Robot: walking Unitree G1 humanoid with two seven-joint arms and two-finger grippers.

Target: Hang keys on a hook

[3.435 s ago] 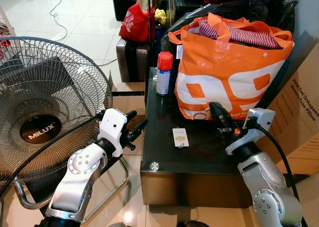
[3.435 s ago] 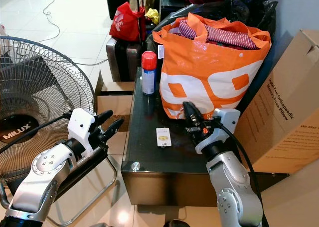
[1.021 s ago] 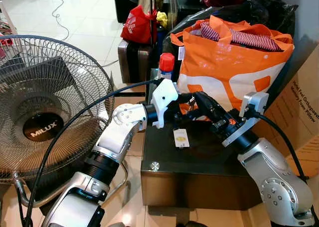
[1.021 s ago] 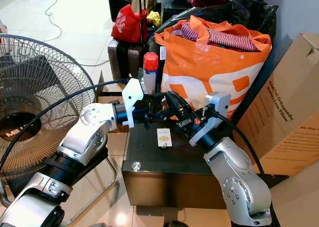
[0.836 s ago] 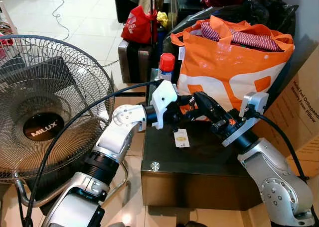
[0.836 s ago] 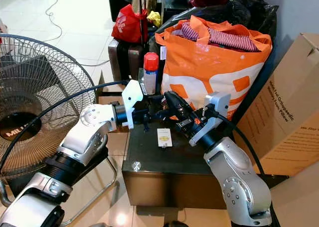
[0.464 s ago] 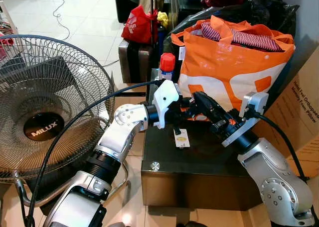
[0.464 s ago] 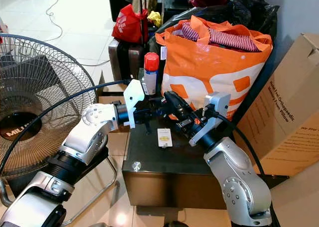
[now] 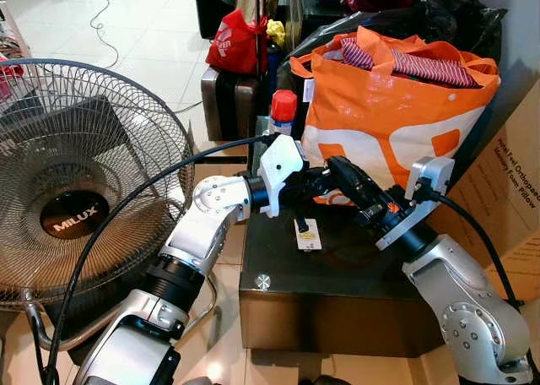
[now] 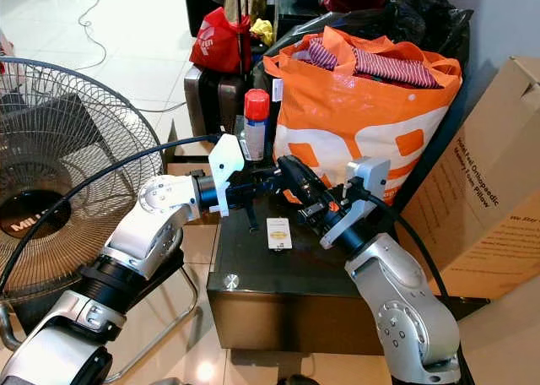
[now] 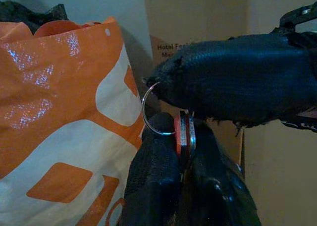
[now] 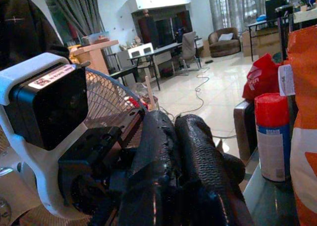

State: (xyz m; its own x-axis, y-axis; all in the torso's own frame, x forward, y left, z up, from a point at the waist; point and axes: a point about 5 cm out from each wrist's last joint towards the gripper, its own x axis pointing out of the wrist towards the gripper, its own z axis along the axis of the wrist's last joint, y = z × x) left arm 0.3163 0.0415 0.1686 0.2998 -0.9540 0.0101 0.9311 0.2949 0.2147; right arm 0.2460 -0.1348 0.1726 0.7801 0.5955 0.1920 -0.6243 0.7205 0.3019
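The fan (image 9: 72, 182), marked MILUX, stands left of the dark counter (image 9: 337, 275). Above the counter the left claw (image 9: 316, 181) is clenched on the keys (image 11: 184, 137), whose ring (image 11: 151, 112) loops over a fingertip of the right claw (image 9: 336, 167), its fingers pressed together. A tag (image 9: 305, 233) lies on the counter.

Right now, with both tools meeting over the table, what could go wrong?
1. The left tool pinches the keys by a narrow edge, so they could slip and drop onto the dark table.
2. The right tool sits right against the keys, so a slightly misjudged move could knock them loose or make the tools collide.
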